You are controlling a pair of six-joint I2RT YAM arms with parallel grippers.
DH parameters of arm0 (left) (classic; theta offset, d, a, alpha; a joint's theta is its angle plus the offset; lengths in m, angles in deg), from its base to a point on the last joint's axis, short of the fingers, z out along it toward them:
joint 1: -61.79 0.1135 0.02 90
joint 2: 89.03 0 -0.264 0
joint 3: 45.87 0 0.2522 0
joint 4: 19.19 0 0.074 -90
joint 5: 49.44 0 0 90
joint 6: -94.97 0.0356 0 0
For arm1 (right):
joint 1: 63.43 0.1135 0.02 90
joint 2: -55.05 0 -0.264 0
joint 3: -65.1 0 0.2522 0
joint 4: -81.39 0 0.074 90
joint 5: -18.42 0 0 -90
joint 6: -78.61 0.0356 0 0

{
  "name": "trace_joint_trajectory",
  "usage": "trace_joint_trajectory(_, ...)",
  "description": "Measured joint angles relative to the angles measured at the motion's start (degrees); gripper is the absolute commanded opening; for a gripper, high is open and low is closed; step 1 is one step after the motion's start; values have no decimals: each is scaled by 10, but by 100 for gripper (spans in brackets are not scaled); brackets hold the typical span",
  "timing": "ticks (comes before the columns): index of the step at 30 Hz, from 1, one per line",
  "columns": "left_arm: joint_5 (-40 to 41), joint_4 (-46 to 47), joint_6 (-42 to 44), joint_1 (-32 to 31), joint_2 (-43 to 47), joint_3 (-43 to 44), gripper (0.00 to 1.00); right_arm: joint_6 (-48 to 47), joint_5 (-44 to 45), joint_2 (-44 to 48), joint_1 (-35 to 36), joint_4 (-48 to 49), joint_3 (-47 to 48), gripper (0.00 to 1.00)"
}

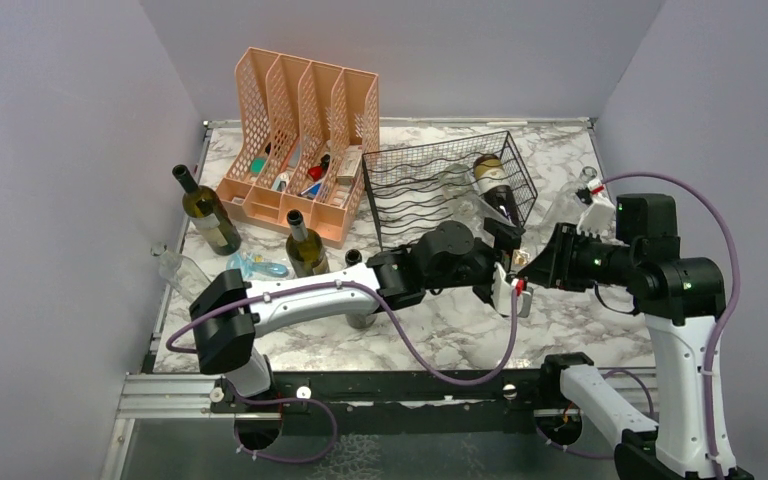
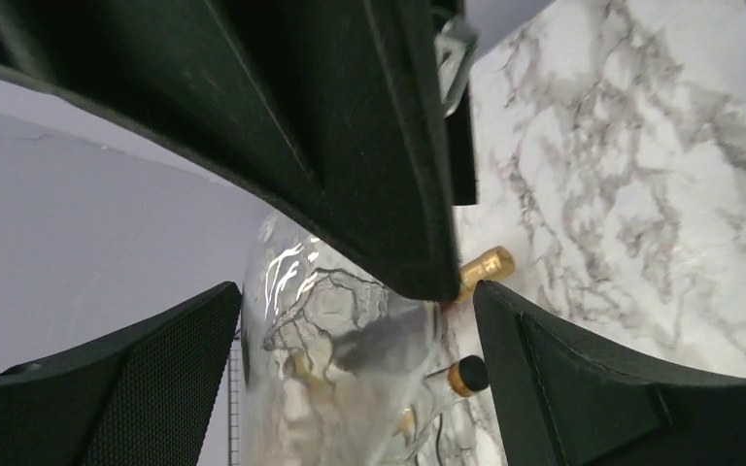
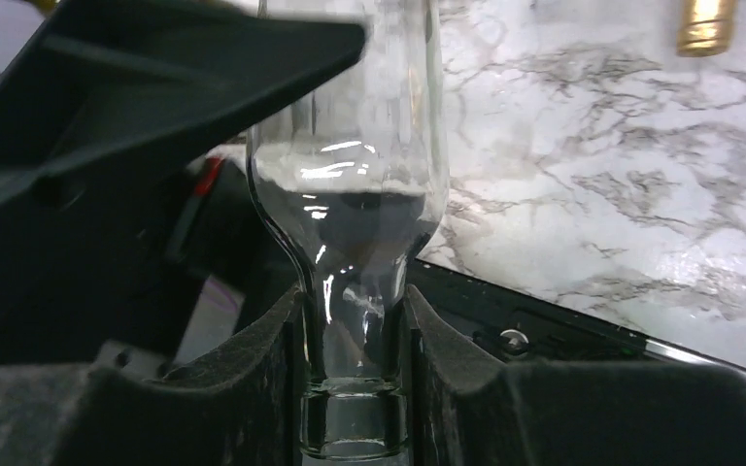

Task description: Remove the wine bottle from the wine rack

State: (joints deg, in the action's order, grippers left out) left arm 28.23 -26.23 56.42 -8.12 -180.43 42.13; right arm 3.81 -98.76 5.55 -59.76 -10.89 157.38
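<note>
Wine bottle (image 3: 350, 194) of clear glass, caught by its neck: the right gripper (image 3: 350, 325) has both padded fingers clamped tight just below the lip, and the body stretches away from it over the marble table (image 1: 580, 330). From above, the two arms meet just in front of the near right corner of the wine rack (image 1: 430, 190), so that is where the wine bottle hangs. The glass is so transparent in that view that I cannot tell whether its base touches the wire or is free of it. The left gripper (image 2: 355, 320) is spread wide and grips nothing. Its fingers (image 2: 126, 388) stand on either side of the bottle's body with a gap on each side, and one of them crosses dark over the bottle's shoulder in the right wrist view. A dark bottle (image 1: 495, 185) with a pale label lies in a cradle at the rack's right end. Left of the rack stands a peach file organiser (image 1: 300, 140) with small items in its slots, and two green bottles (image 1: 205, 210) stand upright in front of it. Another clear bottle (image 1: 570, 200) stands near the right wall. A gold cap (image 2: 486, 264) and a black cap (image 2: 466, 374) show on the marble beyond the left fingers.
</note>
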Motion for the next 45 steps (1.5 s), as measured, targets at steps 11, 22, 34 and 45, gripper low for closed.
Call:
trace_joint_trajectory(11, 67, 53, 12, -2, -33, 1, 25, 14, -4, 9, 29, 1, 11, 57)
trace_joint_trajectory(22, 78, 65, -226, 5, -33, 1, 19, 35, 86, 53, 32, 154, -23, 62)
trace_joint_trajectory(34, 72, 4, -365, 17, -45, 22, 55, 64, 85, 65, 35, 267, -101, 1)
trace_joint_trajectory(45, 52, 14, -454, 29, -18, 51, 99, 98, 311, 38, 36, 210, -112, 1)
